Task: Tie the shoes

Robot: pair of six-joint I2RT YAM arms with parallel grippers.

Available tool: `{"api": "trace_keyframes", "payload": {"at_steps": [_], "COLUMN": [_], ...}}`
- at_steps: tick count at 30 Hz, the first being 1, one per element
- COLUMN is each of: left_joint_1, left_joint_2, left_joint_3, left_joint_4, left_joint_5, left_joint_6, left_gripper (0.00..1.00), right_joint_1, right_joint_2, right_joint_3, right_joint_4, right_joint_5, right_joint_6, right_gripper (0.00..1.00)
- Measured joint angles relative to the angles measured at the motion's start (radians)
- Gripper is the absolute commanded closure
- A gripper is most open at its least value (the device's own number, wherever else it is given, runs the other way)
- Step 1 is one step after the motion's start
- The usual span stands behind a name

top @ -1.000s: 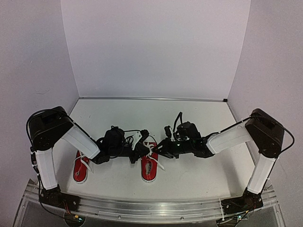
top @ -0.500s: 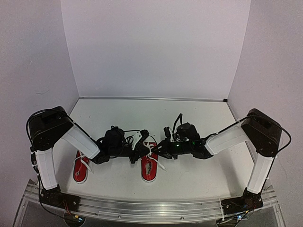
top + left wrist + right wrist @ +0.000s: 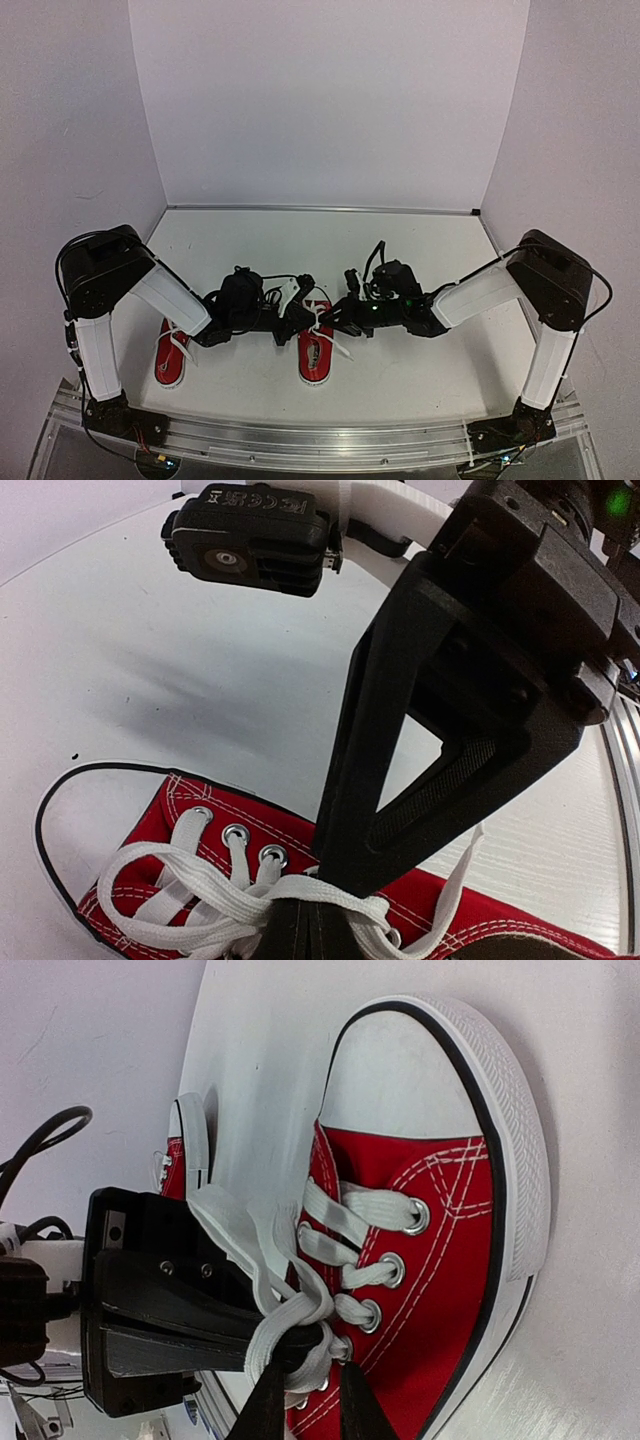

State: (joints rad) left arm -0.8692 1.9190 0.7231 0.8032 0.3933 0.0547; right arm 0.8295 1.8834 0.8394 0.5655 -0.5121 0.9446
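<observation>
White table [image 3: 400, 250], lilac walls. Shoe [image 3: 315, 358] lower centre, other shoe [image 3: 170, 362] lower left. Left gripper [image 3: 305, 928] pinches laces [image 3: 340, 1220]; right gripper [image 3: 308, 1390] narrow, hold unclear. Laces probably limp, slippery; grab loop.

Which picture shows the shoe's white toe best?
The right wrist view: the toe cap sits big, close and whole at the top. The left wrist view catches only part of it in a corner. The top view is too far to make it out.
</observation>
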Motion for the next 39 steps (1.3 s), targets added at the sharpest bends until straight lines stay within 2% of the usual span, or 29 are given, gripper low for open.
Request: {"api": "trace_keyframes", "payload": {"at_steps": [6, 13, 18, 34, 39], "left_joint_1": [0.000, 0.000, 0.000, 0.022, 0.053], "left_joint_2": [0.000, 0.000, -0.002, -0.213, -0.287], "left_joint_3": [0.000, 0.000, 0.001, -0.054, -0.099], "left_joint_4": [-0.001, -0.003, -0.013, -0.265, -0.308], "left_joint_5": [0.000, 0.001, -0.004, -0.030, -0.030], "left_joint_6": [0.000, 0.001, 0.013, 0.107, 0.103], "left_gripper": [1.00, 0.99, 0.80, 0.63, 0.49], "right_joint_1": [0.000, -0.001, -0.001, -0.001, -0.001], "right_joint_2": [0.000, 0.000, 0.000, -0.001, -0.004], "right_joint_3": [0.000, 0.000, 0.000, -0.002, -0.002], "right_joint_4": [0.008, 0.010, 0.009, 0.010, 0.008], "right_joint_5": [-0.009, -0.012, -0.009, -0.001, -0.001], "right_joint_6": [0.003, 0.003, 0.003, -0.001, -0.013], "right_gripper": [0.99, 1.00, 1.00, 1.00, 1.00]}}
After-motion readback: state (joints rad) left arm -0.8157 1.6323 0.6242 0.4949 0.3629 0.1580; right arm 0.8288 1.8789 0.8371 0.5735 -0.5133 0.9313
